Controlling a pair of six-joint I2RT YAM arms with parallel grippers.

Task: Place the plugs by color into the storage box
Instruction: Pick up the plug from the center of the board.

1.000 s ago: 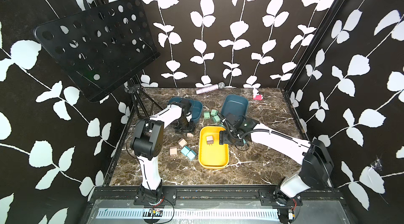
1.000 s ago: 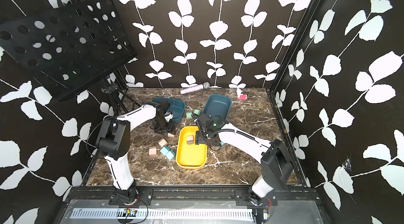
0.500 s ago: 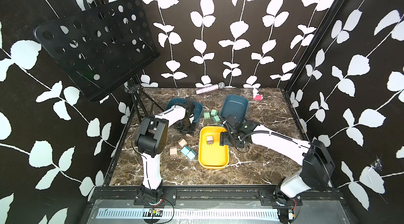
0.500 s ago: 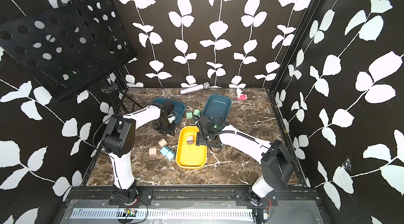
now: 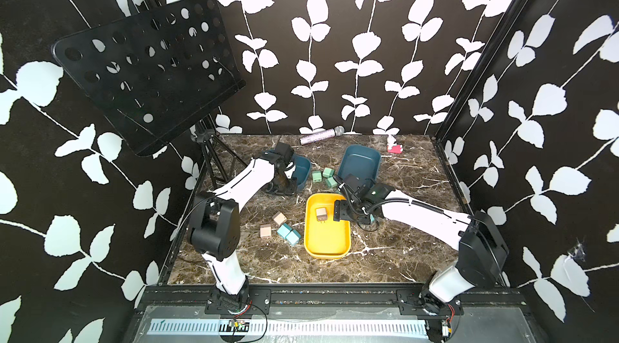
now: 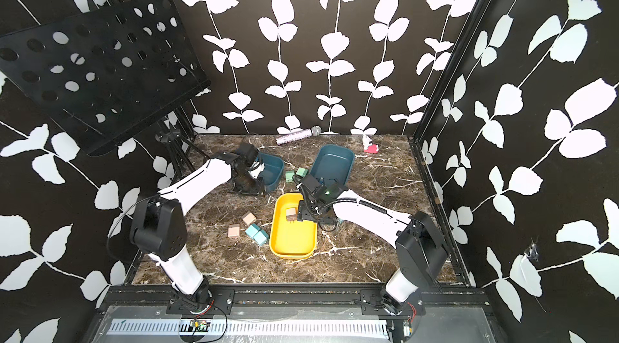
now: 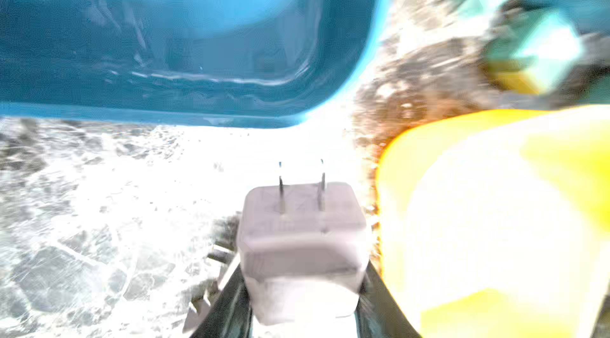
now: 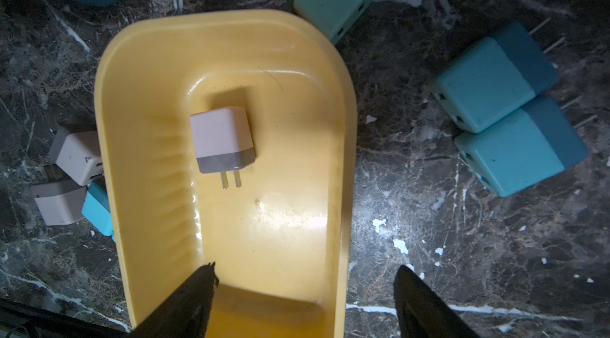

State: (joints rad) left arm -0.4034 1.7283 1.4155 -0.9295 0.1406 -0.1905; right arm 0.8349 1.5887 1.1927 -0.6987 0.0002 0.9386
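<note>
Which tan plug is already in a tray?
The plug alone in the yellow tray; two others lie on the table, the left gripper holds a fourth.

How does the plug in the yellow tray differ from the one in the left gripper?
The tray plug lies free on its side in the yellow tray; the gripped plug is clamped by the left gripper. The tray plug sits inside a container; the gripped plug is outside any. Both are pale two-prong cubes.

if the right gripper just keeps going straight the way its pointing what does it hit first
Most likely the yellow tray: the right gripper points down with open jaws astride the tray's side rim, one over its floor, one over the marble table. Depth is unclear.
</note>
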